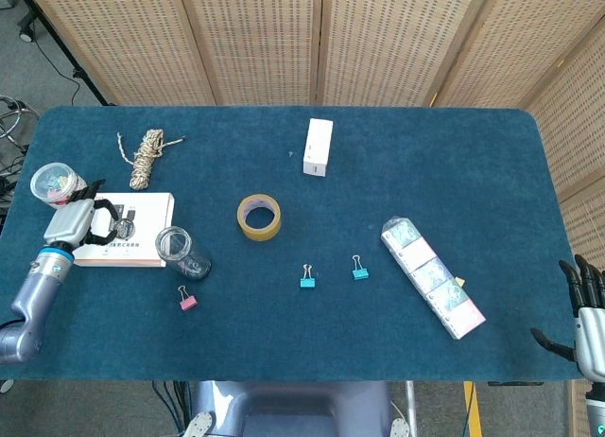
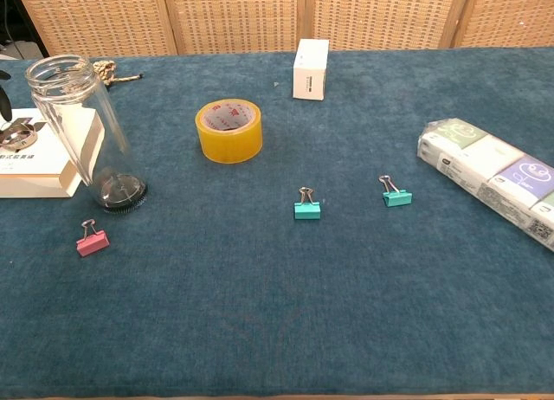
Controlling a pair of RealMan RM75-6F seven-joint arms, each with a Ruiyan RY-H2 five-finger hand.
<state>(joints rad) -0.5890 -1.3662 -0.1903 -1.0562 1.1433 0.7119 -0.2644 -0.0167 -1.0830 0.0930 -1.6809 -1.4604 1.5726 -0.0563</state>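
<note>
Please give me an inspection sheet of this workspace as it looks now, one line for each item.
Surface: blue cloth table, level.
Job's things: white flat box under the left hand's fingers; clear glass jar upright beside it, open; small tub of clips at the left edge.
Clutter: tape roll, white carton, rope bundle, tissue pack, two teal clips, pink clip.
Hands: left hand rests on the box; right hand open, off the table's right corner.
Cables: black cable on the floor, far left.
Surroundings: wicker screens behind.

table: blue cloth | on it: flat box, jar, tape roll, rope, 3 clips
</note>
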